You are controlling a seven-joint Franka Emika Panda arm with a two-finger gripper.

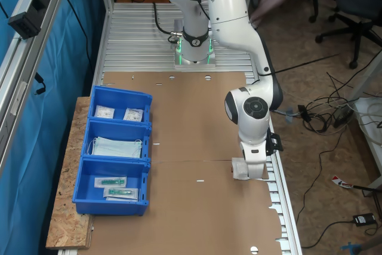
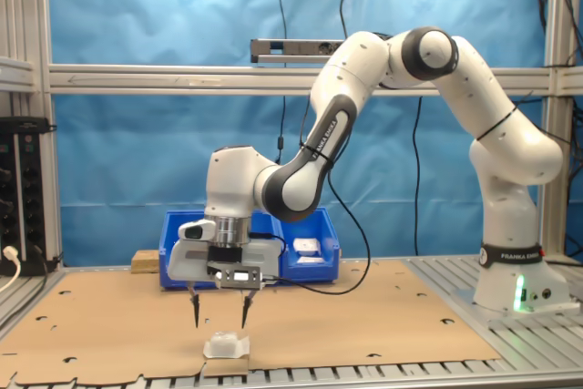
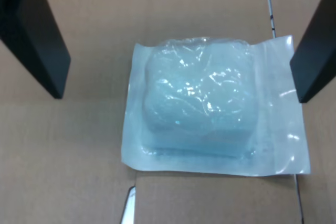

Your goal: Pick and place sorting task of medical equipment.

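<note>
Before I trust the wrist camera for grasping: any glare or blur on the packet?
Wrist view: the packet is soft, its clear film showing small glare streaks; the fingers are dark and blurred. Second exterior view: the packet is small but sharp under the open gripper. First exterior view: the arm hides little of it.

Your arm (image 2: 428, 88) is glossy white, built of rounded shells with dark grey rings at the joints. Its round base (image 1: 194, 49) carries a black band with small print and glows green at the foot; a black cable (image 1: 160, 19) runs to it. In the second exterior view, a pale grey hand block (image 2: 214, 257) sits under the wrist, and a thin black cable loops from it. You have two slim, black, tapered fingers (image 2: 246, 310); the wrist view shows them as flat dark bars (image 3: 37, 35).
</note>
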